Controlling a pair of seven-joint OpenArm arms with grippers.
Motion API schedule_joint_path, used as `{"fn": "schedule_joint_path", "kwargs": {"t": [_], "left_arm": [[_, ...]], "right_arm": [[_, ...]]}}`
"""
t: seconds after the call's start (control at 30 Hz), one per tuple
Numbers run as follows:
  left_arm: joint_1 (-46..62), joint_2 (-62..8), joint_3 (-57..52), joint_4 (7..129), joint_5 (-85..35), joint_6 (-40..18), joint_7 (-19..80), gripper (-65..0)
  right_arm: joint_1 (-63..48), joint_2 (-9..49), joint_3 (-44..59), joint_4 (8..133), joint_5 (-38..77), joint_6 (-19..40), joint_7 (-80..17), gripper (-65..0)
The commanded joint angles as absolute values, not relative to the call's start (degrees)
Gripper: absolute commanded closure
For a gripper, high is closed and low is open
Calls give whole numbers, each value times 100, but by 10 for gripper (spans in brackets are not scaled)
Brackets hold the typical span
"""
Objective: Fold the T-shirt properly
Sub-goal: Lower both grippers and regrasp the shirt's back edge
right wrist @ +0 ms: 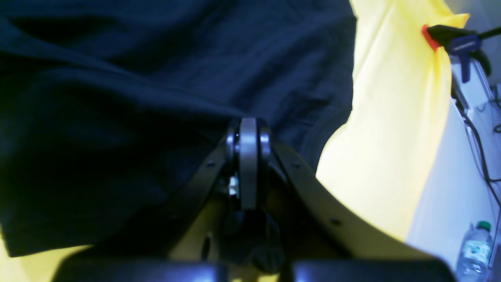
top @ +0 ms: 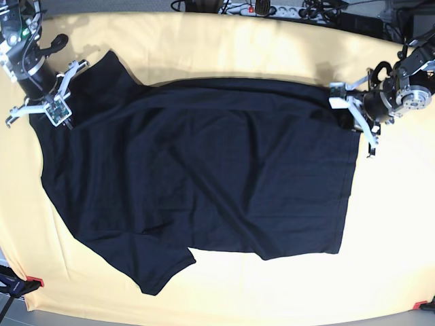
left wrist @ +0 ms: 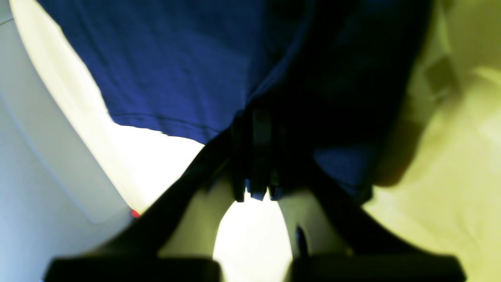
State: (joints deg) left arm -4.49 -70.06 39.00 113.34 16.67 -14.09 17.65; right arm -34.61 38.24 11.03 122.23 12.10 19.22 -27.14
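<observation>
**newbie:** what's actually around the T-shirt (top: 204, 176) right now?

**me (the arms):** Nearest the camera in the base view, a red clamp (top: 34, 281) pins the yellow table cloth (top: 272, 285) just past the shirt's lower sleeve. The shirt is mid-cloth, partly folded over with its far side held up, nothing on top of it. My right gripper (top: 60, 112) is pinched tight on the sleeve-end edge, my left gripper (top: 355, 117) is clamped on the hem-end corner. Beyond the shirt's far edge there's a power strip (top: 268, 9) and cables.

**newbie:** do the wrist cams add anything?

**me:** Yeah. The right wrist view shows fabric bunched in my closed jaws, plus a water bottle (right wrist: 474, 250) off the cloth's edge, which the base view misses. The left wrist view shows the stitched hem (left wrist: 156, 123) lifted off the cloth.
</observation>
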Motion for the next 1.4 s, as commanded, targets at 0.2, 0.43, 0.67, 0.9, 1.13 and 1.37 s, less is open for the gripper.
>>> {"fn": "schedule_joint_path", "kwargs": {"t": [0.2,0.43,0.67,0.9,1.13,1.37], "left_arm": [[-982,-7124,3835,11312,1568,-805,1796,0],[-1022,-6781,3835,10973,1564,-698,1791,0],[-1096,-6278,3835,10383,1739,-305,1627,0],[-1149,-6252,3835,10285,1734,-145,1422,0],[-1291,-6073,3835,10178,1562,-257,1175,0],[-1787,-5850,3835,9664,1157,-344,1026,0]], "right_arm": [[-2980,3920,1162,11904,1573,1831,-2545,0],[-2639,3905,1081,11653,1850,2018,-2495,0],[-2097,3905,617,11225,1780,1951,-2477,0],[-1579,3905,191,10847,1776,1981,-2482,0],[-1343,3907,62,10818,1542,1675,-2482,0],[-1347,3905,62,10818,1481,1651,-2504,0]]}}
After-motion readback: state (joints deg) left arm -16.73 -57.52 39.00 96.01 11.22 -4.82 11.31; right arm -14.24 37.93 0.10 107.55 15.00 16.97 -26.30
